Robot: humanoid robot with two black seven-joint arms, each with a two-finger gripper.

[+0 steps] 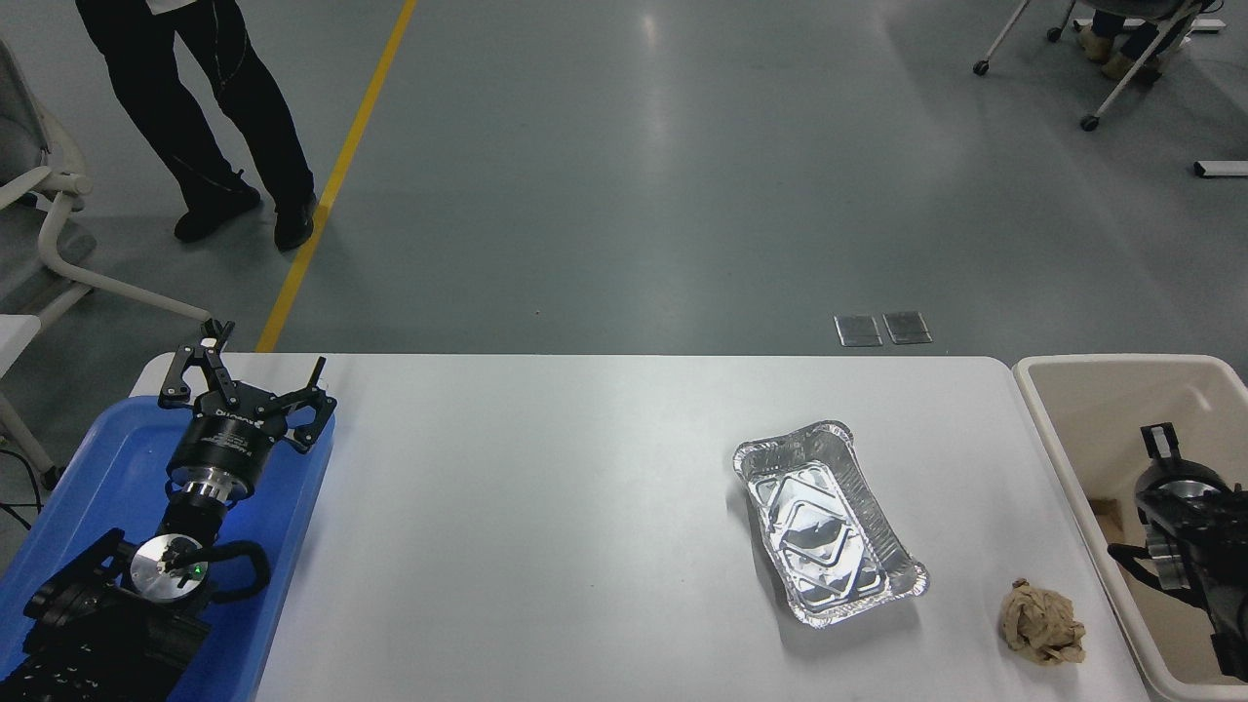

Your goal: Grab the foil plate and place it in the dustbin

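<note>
Head view: the foil plate (829, 524) lies empty toward the desk's right edge, the dustbin (1048, 429) just past that edge. My right gripper (1165, 458) hangs over the bin; I cannot tell its opening. I should approach from above and pinch one crimped rim lightly. My left gripper (244, 385) is parked wide at the left edge.

Your left arm (146, 575) at 8 o'clock is black, with silver metal rings, a round silver disc, a green light and a looping black cable; thin black linkage fingers.
</note>
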